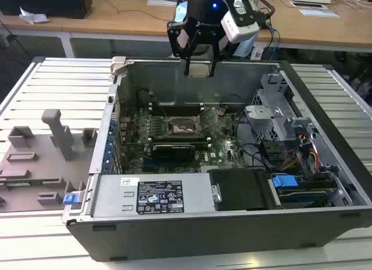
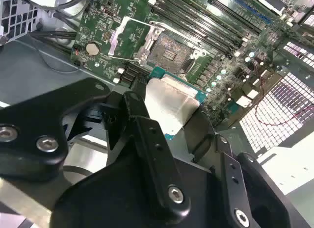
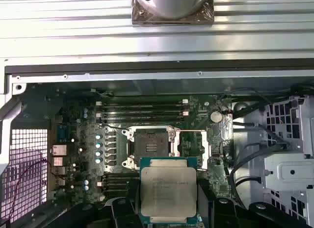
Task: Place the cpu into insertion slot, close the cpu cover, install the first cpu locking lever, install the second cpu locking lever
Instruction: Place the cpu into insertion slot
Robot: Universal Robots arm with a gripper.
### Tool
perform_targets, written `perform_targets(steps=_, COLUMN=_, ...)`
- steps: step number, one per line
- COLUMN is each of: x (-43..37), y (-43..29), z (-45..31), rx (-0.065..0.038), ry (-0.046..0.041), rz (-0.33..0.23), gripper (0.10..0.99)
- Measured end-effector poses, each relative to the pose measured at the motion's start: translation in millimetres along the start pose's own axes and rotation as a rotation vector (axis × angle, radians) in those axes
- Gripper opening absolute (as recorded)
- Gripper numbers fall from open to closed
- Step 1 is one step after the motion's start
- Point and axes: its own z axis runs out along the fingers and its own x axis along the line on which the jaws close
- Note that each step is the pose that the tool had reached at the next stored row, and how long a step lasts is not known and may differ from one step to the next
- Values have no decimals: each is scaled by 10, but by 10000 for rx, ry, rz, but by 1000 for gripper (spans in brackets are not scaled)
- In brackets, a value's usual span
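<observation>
Clamped between black jaws by its edges: small flat square silver-topped cpu (image 3: 168, 193), held level for seating. Below the jaws, well apart: dark square insertion slot (image 3: 151, 148), bare, thin silver cpu cover (image 3: 191, 134) standing open beside it.

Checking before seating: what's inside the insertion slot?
Bare contacts show inside the insertion slot, no chip. The cpu, held in the hand, covers one edge in the first wrist view.
</observation>
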Motion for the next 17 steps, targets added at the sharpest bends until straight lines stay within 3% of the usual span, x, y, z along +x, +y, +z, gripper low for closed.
perform_targets(steps=9, x=-4, y=-16, z=175, rx=4, ry=18, rz=1, gripper=545)
perform_targets(steps=12, x=9, y=-23, z=280, rx=269, ry=11, rz=7, gripper=545)
perform_targets(steps=17, x=34, y=-32, z=380, rx=284, ry=10, rz=7, gripper=545)
